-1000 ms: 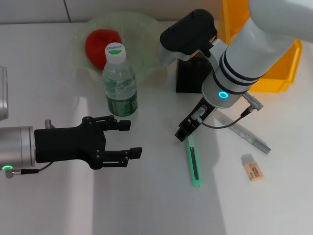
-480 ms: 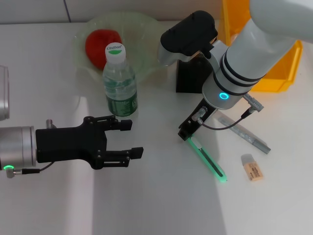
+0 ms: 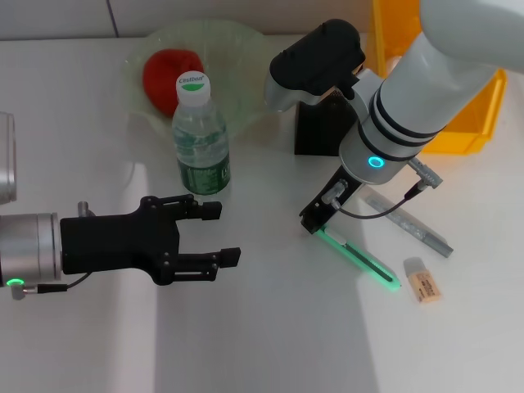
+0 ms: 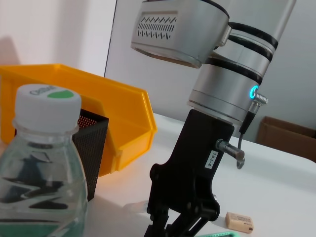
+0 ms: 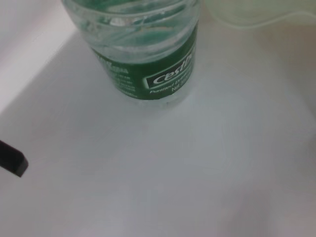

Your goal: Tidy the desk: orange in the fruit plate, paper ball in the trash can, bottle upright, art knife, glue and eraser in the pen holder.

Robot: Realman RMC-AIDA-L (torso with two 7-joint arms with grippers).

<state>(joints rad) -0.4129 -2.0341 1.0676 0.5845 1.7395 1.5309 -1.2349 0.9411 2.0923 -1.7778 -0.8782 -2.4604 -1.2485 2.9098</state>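
Observation:
My right gripper (image 3: 314, 223) is shut on one end of the green art knife (image 3: 360, 260), whose other end points toward the eraser (image 3: 423, 280). The grey glue stick (image 3: 408, 221) lies just beyond the knife. The black pen holder (image 3: 322, 124) stands behind the right arm. The bottle (image 3: 199, 139) stands upright in front of the fruit plate (image 3: 237, 49), which holds the orange (image 3: 170, 72). My left gripper (image 3: 211, 233) is open and empty, in front of the bottle. The left wrist view shows the bottle (image 4: 42, 173), the right gripper (image 4: 173, 229) and the eraser (image 4: 240, 221). No paper ball shows.
A yellow bin (image 3: 467, 115) stands at the back right, next to the pen holder. The right wrist view shows the bottle (image 5: 148, 59), the plate's edge (image 5: 261, 15) and one left fingertip (image 5: 12, 160) over white tabletop.
The art knife's free end has swung in my right gripper from pointing at the front edge to pointing right toward the eraser. The left arm has barely moved.

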